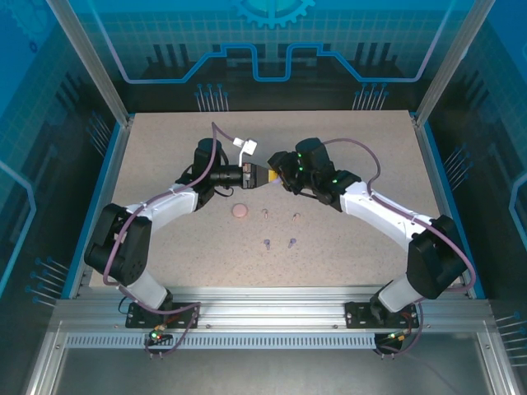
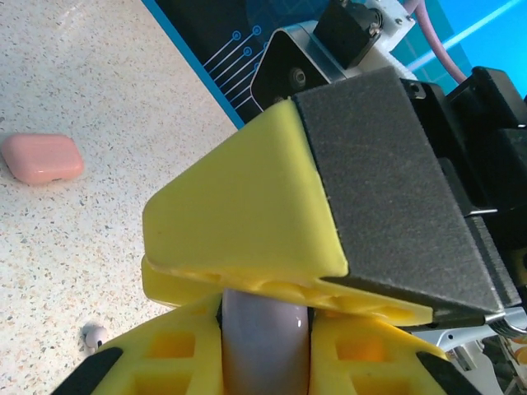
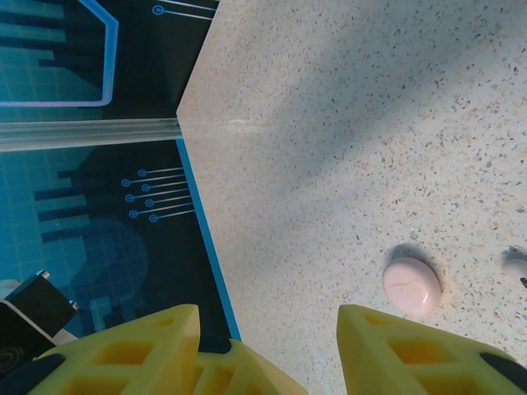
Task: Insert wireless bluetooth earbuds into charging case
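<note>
My left gripper (image 2: 265, 325) is shut on a pale lilac charging case (image 2: 265, 346), held above the table's middle back. My right gripper (image 1: 277, 174) meets the left gripper (image 1: 257, 175) tip to tip. It stands open, and one of its fingers (image 2: 247, 214), yellow with a grey pad, lies across the top of the lilac case. On the table lie two purple earbuds (image 1: 268, 243) (image 1: 291, 243) and two pinkish earbuds (image 1: 265, 212) (image 1: 296, 215). One pale earbud (image 2: 92, 336) rests below the held case.
A coral-pink closed case (image 1: 240, 211) lies on the speckled table (image 1: 346, 239) left of the earbuds; this pink case (image 3: 411, 285) also sits left of my right gripper (image 3: 268, 362). The blue table edge (image 3: 206, 239) and dark wall are close behind.
</note>
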Robot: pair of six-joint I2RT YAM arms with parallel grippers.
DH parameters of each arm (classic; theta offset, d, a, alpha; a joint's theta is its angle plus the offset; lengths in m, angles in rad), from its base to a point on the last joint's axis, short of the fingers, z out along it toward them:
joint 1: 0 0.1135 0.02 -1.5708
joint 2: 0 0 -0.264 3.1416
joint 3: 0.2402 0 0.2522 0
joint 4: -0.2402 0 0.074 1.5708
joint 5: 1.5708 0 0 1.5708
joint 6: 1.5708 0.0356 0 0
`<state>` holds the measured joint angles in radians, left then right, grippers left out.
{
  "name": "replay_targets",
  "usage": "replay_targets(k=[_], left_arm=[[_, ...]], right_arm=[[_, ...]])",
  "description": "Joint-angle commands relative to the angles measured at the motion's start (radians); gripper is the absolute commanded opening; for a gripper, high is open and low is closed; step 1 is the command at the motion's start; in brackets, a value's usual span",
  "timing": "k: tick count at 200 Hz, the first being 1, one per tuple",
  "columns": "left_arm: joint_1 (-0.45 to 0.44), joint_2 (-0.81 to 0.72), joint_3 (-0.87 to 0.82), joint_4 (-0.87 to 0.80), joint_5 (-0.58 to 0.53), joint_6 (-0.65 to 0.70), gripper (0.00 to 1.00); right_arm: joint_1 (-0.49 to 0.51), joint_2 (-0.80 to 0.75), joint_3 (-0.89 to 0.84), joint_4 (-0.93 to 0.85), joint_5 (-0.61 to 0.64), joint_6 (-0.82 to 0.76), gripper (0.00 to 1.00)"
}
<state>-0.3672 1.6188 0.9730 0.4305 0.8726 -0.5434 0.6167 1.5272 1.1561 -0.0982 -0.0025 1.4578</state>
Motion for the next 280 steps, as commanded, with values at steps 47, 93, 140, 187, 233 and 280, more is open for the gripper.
replay_targets(k=[47,93,140,187,233,280], left_arm=[[-0.006,-0.026,-0.072,0.171,-0.132,-0.053,0.24],[-0.005,-0.037,-0.115,0.248,-0.189,-0.094,0.27],[-0.006,-0.044,-0.167,0.345,-0.25,-0.147,0.29],[-0.006,-0.046,-0.168,0.353,-0.253,-0.153,0.12],[-0.006,-0.046,-0.168,0.363,-0.256,-0.162,0.0],[-0.004,-0.058,-0.143,0.29,-0.201,-0.116,0.0]], right_arm=[[0.039,-0.019,-0.026,-0.046,0.127,0.124,0.25],[0.044,-0.027,-0.039,-0.063,0.167,0.162,0.24],[0.049,-0.029,-0.044,-0.07,0.189,0.184,0.24],[0.049,-0.029,-0.046,-0.074,0.197,0.19,0.24],[0.032,-0.038,-0.052,-0.033,0.196,0.147,0.55],[-0.094,-0.191,-0.089,-0.047,0.139,-0.206,0.87]])
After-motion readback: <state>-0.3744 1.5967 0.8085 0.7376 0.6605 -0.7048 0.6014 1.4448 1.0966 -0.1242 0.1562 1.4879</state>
